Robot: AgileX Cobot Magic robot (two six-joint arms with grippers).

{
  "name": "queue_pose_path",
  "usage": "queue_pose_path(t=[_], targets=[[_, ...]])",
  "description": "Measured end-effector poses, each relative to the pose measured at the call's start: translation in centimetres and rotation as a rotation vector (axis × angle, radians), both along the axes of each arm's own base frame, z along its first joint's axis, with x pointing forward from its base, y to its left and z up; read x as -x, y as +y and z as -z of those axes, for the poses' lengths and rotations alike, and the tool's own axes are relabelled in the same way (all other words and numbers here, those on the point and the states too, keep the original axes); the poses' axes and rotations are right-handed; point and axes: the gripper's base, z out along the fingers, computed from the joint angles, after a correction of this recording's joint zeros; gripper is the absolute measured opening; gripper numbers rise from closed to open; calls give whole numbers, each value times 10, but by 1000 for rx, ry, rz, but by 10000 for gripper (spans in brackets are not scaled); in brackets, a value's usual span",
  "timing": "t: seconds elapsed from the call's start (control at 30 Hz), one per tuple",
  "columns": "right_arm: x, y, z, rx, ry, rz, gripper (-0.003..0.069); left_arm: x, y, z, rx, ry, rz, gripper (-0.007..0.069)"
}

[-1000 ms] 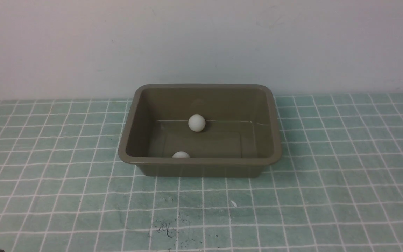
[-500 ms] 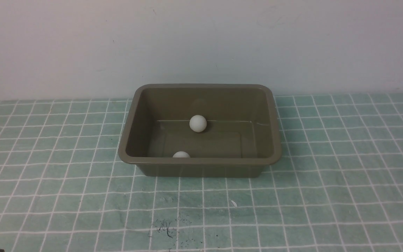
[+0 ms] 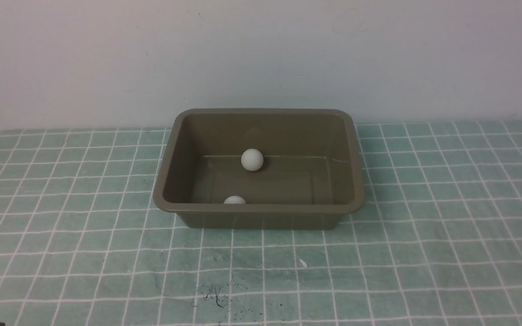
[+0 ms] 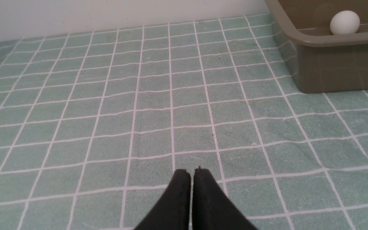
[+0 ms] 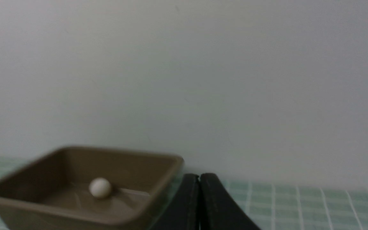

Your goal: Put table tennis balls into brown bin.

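Observation:
The brown bin (image 3: 354, 158) stands in the middle of the table near the wall. Both table tennis balls lie inside it: one ball (image 3: 252, 160) against the far wall, the other ball (image 3: 234, 200) half hidden behind the near wall. No dark mark shows on either. Neither arm appears in the front view. In the left wrist view my left gripper (image 4: 192, 172) is shut with nothing in it, low over the cloth, with the bin (image 4: 331, 64) and a ball (image 4: 345, 22) well ahead. My right gripper (image 5: 199, 176) is shut and empty, beside the bin (image 5: 75, 220) holding a ball (image 5: 100, 187).
A green checked cloth (image 3: 447, 235) covers the table, with a dark scuff (image 3: 213, 294) and a small white fleck (image 3: 302, 263) near the front. A plain pale wall (image 3: 261, 54) rises right behind the bin.
The ball at the bin's far wall rolled slightly right, then back left. The other ball and the bin stayed still.

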Motion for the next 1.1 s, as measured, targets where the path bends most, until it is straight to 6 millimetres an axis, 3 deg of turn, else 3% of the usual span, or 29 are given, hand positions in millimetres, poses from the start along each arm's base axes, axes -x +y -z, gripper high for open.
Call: queue_pose_path(t=[0.03, 0.1, 0.17, 1.1], targets=[[-6, -2, 25, 18, 77, 58, -13, 0, 0, 0, 0, 0, 0, -5], [-11, -4, 55, 33, 171, 116, -13, 0, 0, 0, 0, 0, 0, -5], [-12, -6, 72, 37, 235, 156, -13, 0, 0, 0, 0, -2, 0, -5], [-13, -7, 71, 39, 221, 175, -13, 0, 0, 0, 0, -2, 0, -5]])
